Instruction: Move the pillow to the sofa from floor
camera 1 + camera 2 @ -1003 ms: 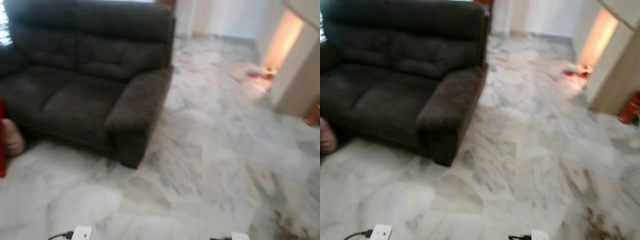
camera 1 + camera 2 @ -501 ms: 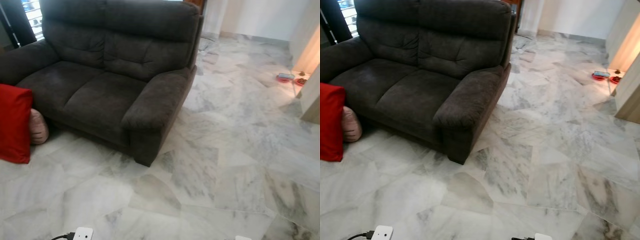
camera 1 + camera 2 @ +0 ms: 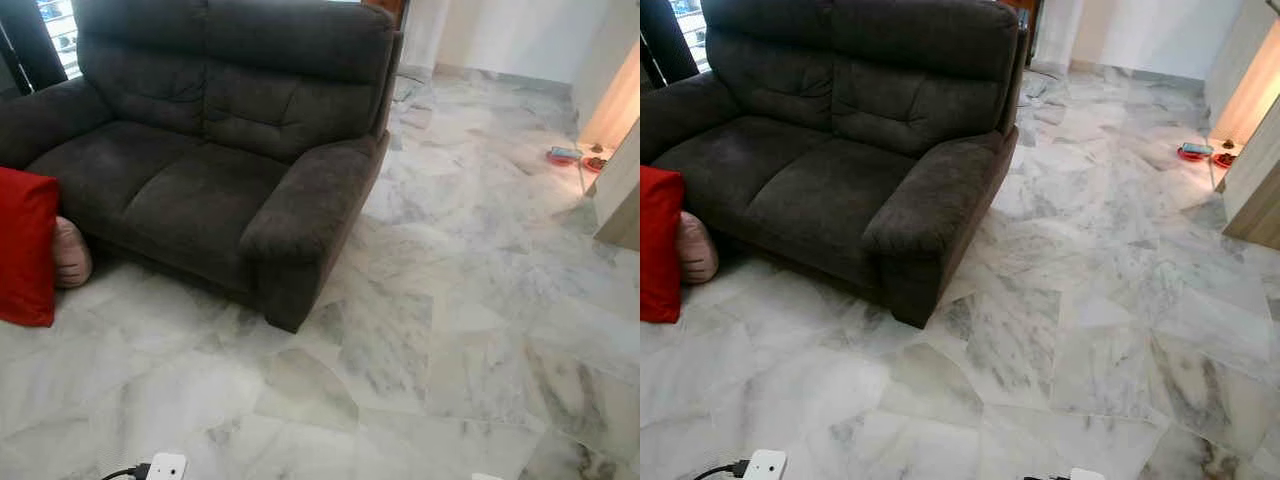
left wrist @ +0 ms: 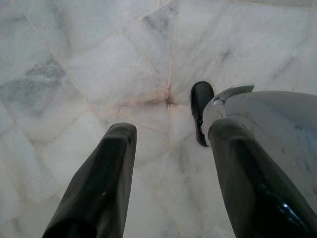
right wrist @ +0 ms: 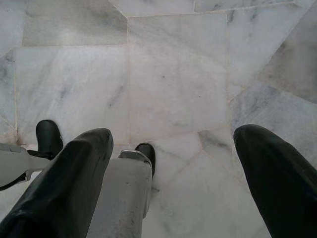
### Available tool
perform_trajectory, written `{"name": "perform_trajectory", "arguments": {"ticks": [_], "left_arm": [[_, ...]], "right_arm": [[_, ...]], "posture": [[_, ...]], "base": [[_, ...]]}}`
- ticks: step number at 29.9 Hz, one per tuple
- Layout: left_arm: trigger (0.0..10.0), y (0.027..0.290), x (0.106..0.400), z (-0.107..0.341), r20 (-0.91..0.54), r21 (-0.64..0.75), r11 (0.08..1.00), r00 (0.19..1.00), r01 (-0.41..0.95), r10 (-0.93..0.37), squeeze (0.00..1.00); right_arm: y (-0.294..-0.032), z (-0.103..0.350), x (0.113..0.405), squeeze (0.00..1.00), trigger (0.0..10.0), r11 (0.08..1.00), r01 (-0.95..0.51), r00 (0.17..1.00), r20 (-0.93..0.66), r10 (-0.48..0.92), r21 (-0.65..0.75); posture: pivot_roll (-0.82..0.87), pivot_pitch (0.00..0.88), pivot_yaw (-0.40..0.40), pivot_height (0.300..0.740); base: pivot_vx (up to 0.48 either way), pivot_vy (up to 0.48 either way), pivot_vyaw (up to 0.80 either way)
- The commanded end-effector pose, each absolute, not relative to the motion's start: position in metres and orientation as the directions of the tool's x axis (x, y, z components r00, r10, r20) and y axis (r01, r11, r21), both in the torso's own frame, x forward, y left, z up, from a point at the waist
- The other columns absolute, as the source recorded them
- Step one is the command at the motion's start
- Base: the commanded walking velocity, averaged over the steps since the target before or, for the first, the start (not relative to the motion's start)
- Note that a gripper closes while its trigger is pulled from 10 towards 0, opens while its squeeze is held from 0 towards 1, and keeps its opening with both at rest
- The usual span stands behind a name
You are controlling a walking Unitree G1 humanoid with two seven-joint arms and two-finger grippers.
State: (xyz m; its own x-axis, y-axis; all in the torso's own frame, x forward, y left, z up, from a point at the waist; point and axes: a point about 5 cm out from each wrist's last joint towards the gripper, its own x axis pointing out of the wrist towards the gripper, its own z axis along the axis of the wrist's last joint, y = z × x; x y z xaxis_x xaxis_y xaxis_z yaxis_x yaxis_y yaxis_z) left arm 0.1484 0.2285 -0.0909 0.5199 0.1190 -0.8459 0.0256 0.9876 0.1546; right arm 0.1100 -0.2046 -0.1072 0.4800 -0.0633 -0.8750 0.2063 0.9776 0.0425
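A red pillow (image 3: 25, 248) stands on its edge on the marble floor at the far left, leaning by the front of the dark brown sofa (image 3: 200, 150). A pinkish cushion (image 3: 72, 252) lies just behind it against the sofa base. The sofa's two seats are bare. My left gripper (image 4: 171, 144) hangs open over bare floor tiles, nothing between its fingers. My right gripper (image 5: 173, 144) is also open above the floor, with my black feet showing below it.
Marble floor (image 3: 450, 300) stretches wide to the right of the sofa's armrest (image 3: 300, 215). Small red items (image 3: 565, 156) lie on the floor at the far right near a wooden wall corner (image 3: 622, 205). A white plug with a cable (image 3: 165, 466) sits by the bottom edge.
The view has swung left and sharpened since a second ago, bringing more of the red pillow and pinkish cushion into sight. Since half a second ago it has barely shifted.
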Motion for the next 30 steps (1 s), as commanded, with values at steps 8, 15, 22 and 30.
{"name": "perform_trajectory", "arguments": {"ticks": [8,15,22,30], "left_arm": [[10.0,0.2291,0.1462,-0.0917,-0.850,0.154,0.988,0.513,0.018,0.123,0.00],[10.0,0.2293,0.1461,-0.0917,-0.850,0.153,0.988,0.512,0.017,0.123,0.00],[10.0,0.2302,0.1460,-0.0916,-0.852,0.158,0.987,0.510,0.031,0.121,0.00],[10.0,0.2301,0.1457,-0.0917,-0.853,0.159,0.987,0.508,0.035,0.119,0.00]], "right_arm": [[-0.2072,-0.1067,0.1104,0.00,10.0,0.977,0.210,0.480,-0.874,-0.073,0.034],[-0.2068,-0.1069,0.1103,0.00,10.0,0.978,0.204,0.476,-0.876,-0.073,0.029],[-0.2059,-0.1071,0.1101,0.00,10.0,0.977,0.210,0.476,-0.876,-0.076,0.029],[-0.2061,-0.1072,0.1095,0.00,10.0,0.977,0.211,0.473,-0.877,-0.080,0.025]], "posture": [[0.06,0.000,-0.046,0.740],[0.05,0.000,-0.039,0.740],[0.05,0.000,-0.031,0.740],[0.05,0.000,-0.032,0.740]], "base": [[0.000,0.283,0.00],[0.000,0.321,0.00],[0.000,0.455,0.00],[0.000,0.453,0.00]]}}
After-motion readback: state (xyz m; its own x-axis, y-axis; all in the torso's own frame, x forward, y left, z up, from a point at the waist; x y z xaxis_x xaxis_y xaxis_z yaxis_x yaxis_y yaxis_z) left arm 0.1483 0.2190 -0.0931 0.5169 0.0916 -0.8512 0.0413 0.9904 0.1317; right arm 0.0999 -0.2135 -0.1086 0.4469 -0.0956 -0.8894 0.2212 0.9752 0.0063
